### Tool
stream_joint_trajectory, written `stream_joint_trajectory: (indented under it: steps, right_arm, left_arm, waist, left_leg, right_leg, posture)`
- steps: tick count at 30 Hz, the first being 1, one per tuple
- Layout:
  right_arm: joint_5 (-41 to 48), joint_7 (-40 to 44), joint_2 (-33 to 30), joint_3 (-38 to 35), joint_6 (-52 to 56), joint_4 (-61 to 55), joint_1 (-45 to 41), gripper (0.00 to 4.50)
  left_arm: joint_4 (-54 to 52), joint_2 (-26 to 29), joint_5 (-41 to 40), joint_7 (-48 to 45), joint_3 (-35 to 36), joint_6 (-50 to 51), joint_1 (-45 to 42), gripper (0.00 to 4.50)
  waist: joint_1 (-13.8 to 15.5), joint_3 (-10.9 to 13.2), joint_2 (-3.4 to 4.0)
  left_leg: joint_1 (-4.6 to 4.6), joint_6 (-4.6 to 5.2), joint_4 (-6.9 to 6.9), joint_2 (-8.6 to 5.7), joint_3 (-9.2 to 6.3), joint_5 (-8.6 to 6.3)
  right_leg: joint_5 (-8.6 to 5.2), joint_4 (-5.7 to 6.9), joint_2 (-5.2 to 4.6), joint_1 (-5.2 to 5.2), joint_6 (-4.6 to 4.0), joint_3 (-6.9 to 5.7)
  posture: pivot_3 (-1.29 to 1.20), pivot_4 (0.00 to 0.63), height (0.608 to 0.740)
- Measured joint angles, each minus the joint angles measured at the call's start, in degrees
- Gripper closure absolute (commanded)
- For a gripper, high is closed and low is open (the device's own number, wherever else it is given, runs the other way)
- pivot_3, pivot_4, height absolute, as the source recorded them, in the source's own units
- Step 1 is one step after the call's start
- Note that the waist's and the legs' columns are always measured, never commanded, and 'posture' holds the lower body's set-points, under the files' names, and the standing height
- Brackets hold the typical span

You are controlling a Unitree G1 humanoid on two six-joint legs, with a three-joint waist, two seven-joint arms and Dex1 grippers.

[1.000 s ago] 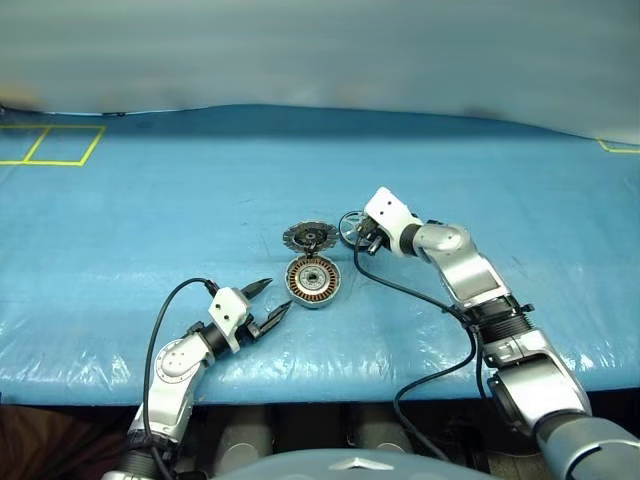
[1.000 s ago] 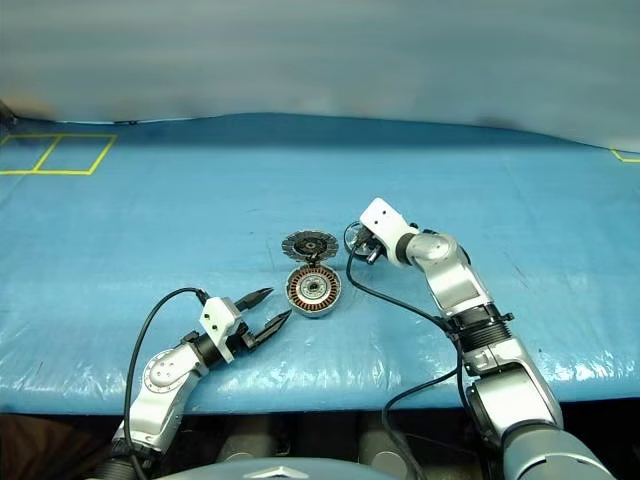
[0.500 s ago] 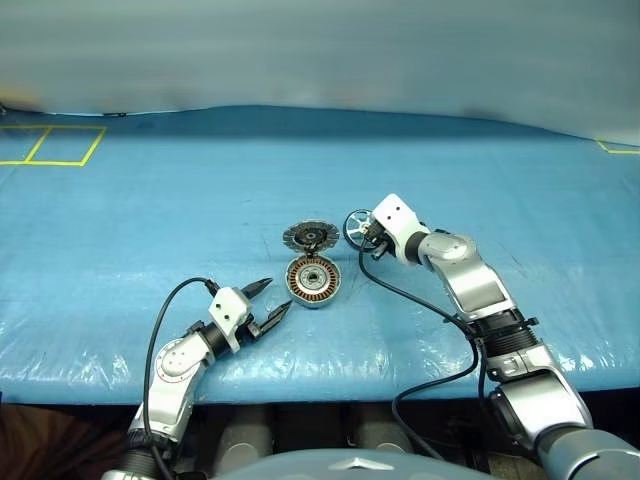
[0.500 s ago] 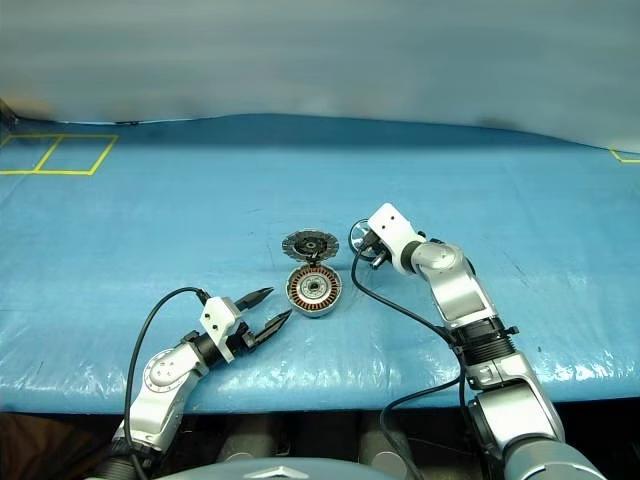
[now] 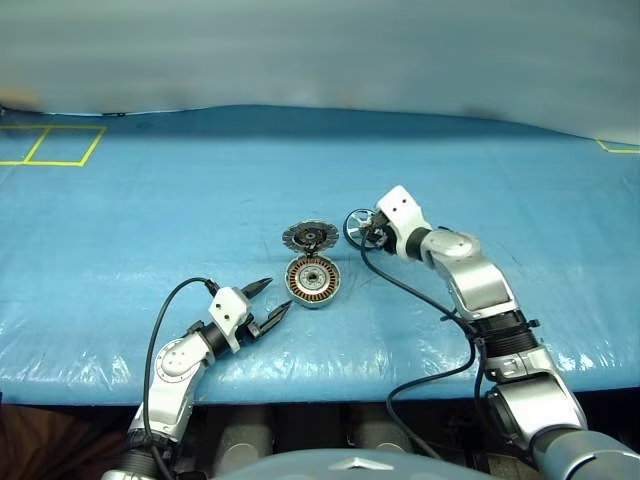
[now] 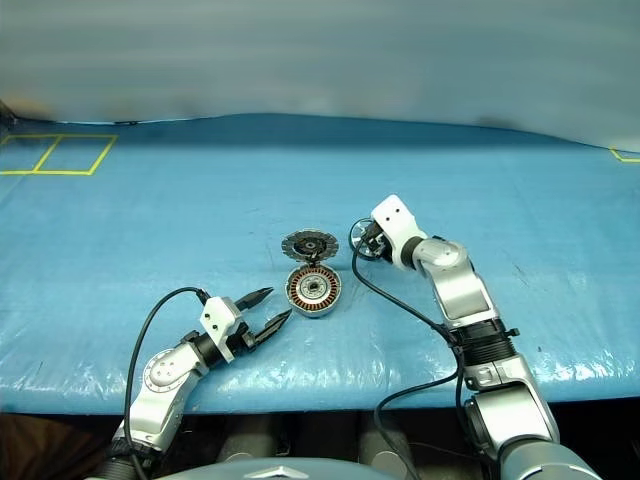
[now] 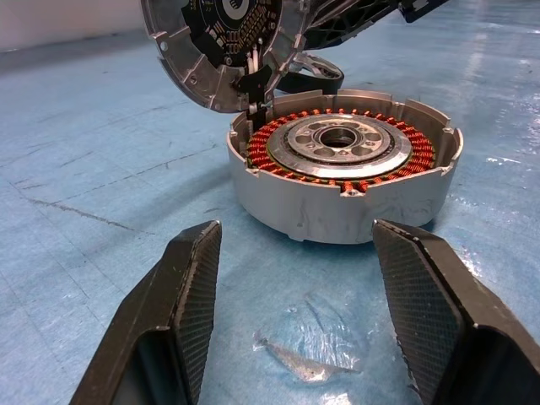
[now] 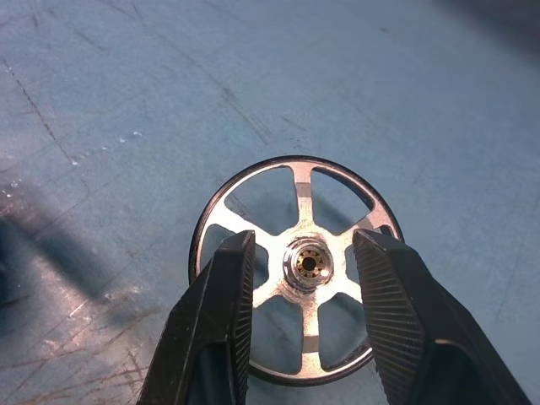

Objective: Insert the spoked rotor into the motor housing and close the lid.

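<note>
The motor housing (image 5: 313,280) with copper windings sits mid-table. Its grey lid (image 5: 310,237) stands open, hinged at the housing's far edge. The spoked rotor (image 5: 356,226) is just right of the lid. In the right wrist view the rotor (image 8: 308,263) shows face-on against the blue sheet. My right gripper (image 8: 304,240) is open, with a finger on each side of the hub and a gap to it. My left gripper (image 7: 297,232) is open and empty, a short way in front of the housing (image 7: 342,169) and the lid (image 7: 221,42).
A blue plastic sheet (image 5: 150,200) covers the table. Yellow tape squares (image 5: 50,145) mark its far left corner and another yellow mark (image 5: 618,148) the far right. A black cable (image 5: 420,300) hangs from the right wrist across the sheet.
The right wrist has turned a little with the rotor at its fingertips. The left arm, housing and lid have kept still.
</note>
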Motion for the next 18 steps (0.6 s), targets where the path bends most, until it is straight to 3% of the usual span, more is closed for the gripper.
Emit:
stream_joint_trajectory:
  steps: [18]
  right_arm:
    - [-1.5,-0.52,-1.19,1.51,-1.05,3.86,0.02,2.76]
  left_arm:
    - [0.0,0.04,0.07,0.44,-0.17,0.0,0.08,1.49]
  waist:
    - [-0.03,0.0,0.0]
  left_leg:
    - [0.01,0.0,0.0,0.0,0.07,0.0]
  right_leg:
    - [0.0,0.0,0.0,0.0,0.0,0.01]
  posture:
    - [0.0,0.15,0.74]
